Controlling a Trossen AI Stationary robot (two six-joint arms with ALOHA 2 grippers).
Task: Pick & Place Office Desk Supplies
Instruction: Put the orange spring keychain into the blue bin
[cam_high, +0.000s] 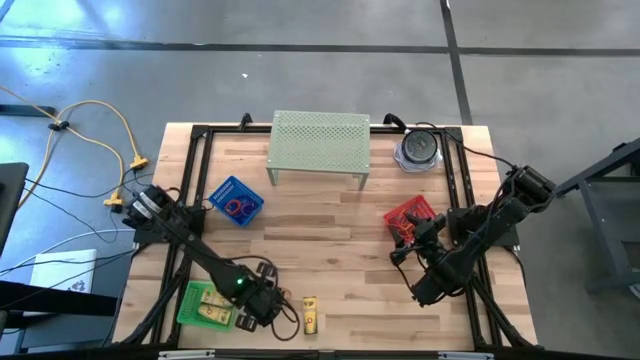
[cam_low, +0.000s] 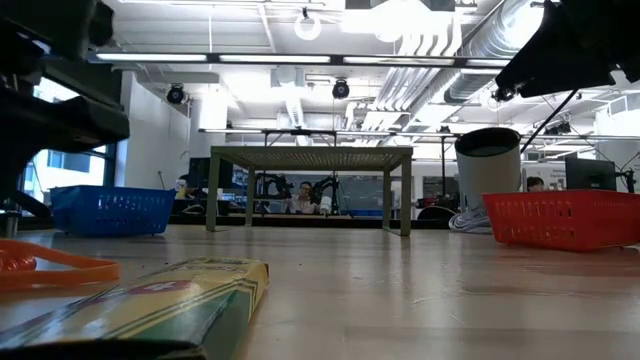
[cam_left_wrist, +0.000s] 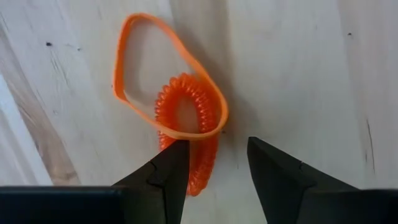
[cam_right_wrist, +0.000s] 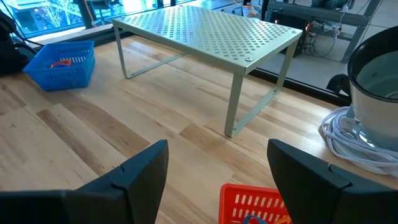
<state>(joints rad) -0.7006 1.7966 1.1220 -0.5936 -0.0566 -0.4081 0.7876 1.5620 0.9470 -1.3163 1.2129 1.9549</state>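
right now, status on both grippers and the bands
Left gripper open, low over orange band and coil, nothing held. Right gripper open above red basket. Nothing blocking.

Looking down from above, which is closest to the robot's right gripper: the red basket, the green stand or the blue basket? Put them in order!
From the right gripper, which is open:
1. Red basket, just beside it, on the table's right.
2. Green stand, at the back middle.
3. Blue basket, across on the left.

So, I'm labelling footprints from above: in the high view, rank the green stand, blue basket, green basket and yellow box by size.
1. green stand
2. green basket, partly hidden by the left arm
3. blue basket, looks close to the green one, so unsure
4. yellow box
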